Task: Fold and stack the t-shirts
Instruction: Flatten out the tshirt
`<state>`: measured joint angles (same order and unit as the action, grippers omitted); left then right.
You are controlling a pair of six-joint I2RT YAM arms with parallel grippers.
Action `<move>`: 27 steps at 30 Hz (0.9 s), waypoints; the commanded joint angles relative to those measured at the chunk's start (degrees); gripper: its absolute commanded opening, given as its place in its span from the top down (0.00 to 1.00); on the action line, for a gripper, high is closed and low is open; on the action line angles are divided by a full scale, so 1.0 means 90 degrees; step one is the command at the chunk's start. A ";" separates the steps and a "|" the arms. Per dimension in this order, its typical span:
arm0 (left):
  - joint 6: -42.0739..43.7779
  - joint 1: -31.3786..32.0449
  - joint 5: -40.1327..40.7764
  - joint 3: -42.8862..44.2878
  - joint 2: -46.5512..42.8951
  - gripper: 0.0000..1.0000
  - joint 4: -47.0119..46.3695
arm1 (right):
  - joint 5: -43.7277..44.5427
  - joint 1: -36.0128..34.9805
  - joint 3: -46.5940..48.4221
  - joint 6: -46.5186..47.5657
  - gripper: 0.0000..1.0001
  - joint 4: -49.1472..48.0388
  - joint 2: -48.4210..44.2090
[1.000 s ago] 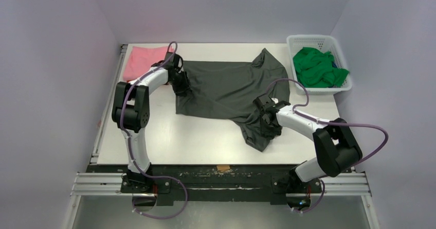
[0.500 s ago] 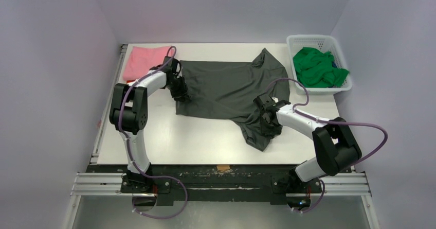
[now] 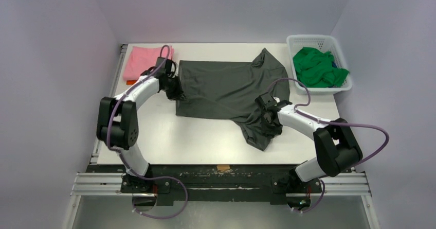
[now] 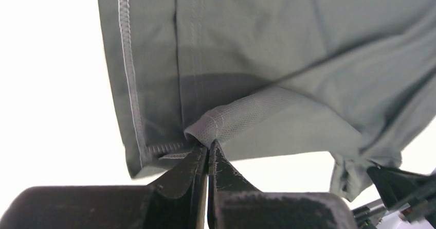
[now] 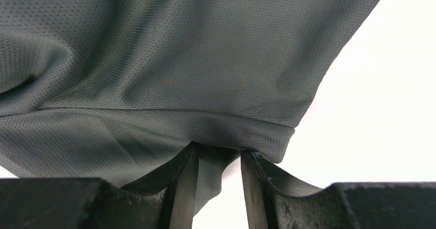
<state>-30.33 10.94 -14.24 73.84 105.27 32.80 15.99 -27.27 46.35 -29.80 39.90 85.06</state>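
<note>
Nearest, the right end effector (image 3: 271, 122) has barely shifted. Its jaws are part-spread at a fold of the charcoal-grey t-shirt (image 3: 226, 87), and I cannot tell if it grips. Farther back, the left end effector (image 4: 208, 147) has just clenched on the shirt's hem edge, likely readying a fold. The shirt lies spread on the counter (image 3: 205, 136) between them.

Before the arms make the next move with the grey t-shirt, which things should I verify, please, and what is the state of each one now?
1. Left hand shut on the hem of the grey t-shirt: ok.
2. Right hand gripping the same shirt: cannot tell; its jaws stand apart with cloth between them.
3. Grey t-shirt lying flat: not ok; the part near the right hand is bunched.
4. Green t-shirt inside the basket, out of the way: ok.
</note>
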 commanded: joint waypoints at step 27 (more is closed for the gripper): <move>-0.0774 -0.0034 0.0123 -0.2645 -0.3338 1.00 -0.0343 | -0.0662 0.0595 -0.1033 -0.0292 0.54 -0.0077 -0.2233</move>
<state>-36.49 10.94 -11.66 48.88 75.13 31.97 18.44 -22.00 38.06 -35.48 44.88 68.31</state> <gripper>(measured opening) 0.008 0.454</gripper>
